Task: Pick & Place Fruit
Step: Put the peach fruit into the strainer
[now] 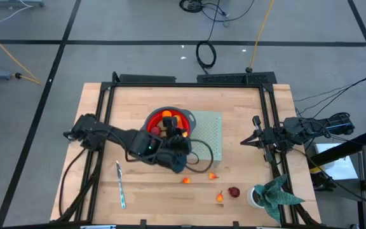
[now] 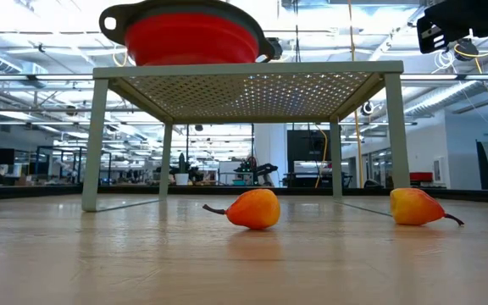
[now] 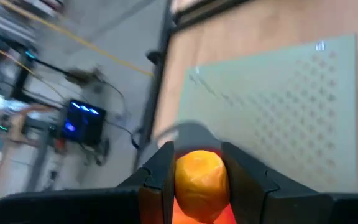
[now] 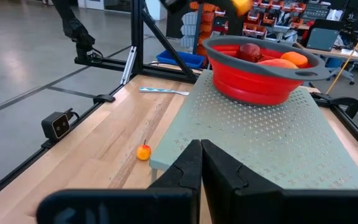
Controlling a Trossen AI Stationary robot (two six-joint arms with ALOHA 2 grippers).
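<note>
A knife (image 1: 120, 185) lies on the desk (image 1: 94, 105). The left gripper (image 3: 198, 180), jaws clamped on an orange fruit (image 3: 199, 180), hangs over the red bowl (image 1: 168, 121) of fruit. More fruit (image 1: 186, 180) dots the desk. The right gripper (image 4: 201, 163) waits, jaws shut and empty.

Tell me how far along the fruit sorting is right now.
Partly done. Several fruits, one dark red and some orange, already sit in the red bowl on the perforated stand. The left gripper holds an orange fruit over that bowl. On the table remain three small orange pieces and a dark red round one. The right gripper waits shut at the table's right edge.
</note>
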